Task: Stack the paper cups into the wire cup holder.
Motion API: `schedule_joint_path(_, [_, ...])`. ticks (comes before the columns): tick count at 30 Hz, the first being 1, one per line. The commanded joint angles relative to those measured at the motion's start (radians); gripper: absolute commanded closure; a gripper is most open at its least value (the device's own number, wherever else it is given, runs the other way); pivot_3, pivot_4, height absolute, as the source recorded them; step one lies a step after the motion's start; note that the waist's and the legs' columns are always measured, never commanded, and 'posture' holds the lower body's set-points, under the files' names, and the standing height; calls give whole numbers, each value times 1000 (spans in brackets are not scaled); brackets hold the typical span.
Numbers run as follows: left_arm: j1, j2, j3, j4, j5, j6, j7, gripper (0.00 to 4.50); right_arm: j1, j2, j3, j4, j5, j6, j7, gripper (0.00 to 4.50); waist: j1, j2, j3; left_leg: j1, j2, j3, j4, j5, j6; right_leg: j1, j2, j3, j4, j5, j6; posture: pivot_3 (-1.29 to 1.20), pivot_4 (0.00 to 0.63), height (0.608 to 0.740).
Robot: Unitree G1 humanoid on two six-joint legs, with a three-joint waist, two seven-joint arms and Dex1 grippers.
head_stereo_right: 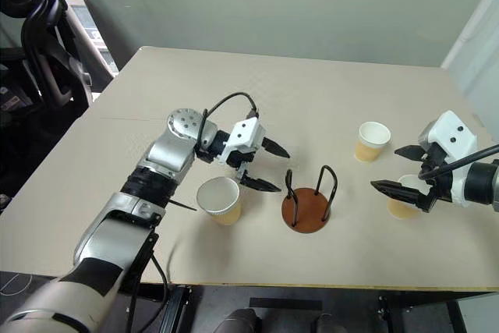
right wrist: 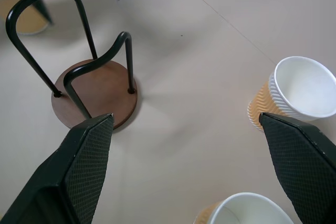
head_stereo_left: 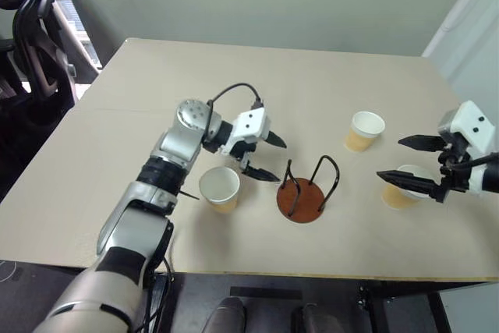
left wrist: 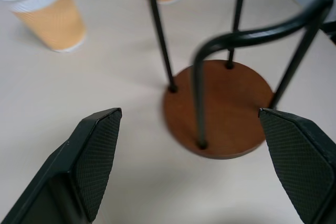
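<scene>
Hiding part of a paper cup (head_stereo_left: 400, 189), open right hand (head_stereo_left: 401, 161), seemingly above it.

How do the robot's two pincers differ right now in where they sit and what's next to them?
The left pincer hovers beside the wire cup holder, just past one paper cup; the right pincer hangs near the table's right edge. Neither pincer has anything between its fingers, while the right pincer is well above another paper cup. Both are black, two-fingered and wide open.

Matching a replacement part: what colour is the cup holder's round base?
Reddish-brown, with black wire loops; the wire cup holder's base shows best in the left wrist view.
</scene>
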Motion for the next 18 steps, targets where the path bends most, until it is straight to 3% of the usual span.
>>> schedule_joint_path(1, [-37,24,32,34,4,-33,9,41,-12,-13,-9,-18,9,-4,8,0,-2,0,0,0,0,0,0,0,0,0,0,0,0,0,0,0,150,740])
schedule_joint_path(18, [-30,78,105,-21,-93,94,-21,41,-171,6,156,93,-91,-113,10,0,-6,0,0,-1,0,0,0,0,0,-2,0,0,-1,0,0,0,150,740])
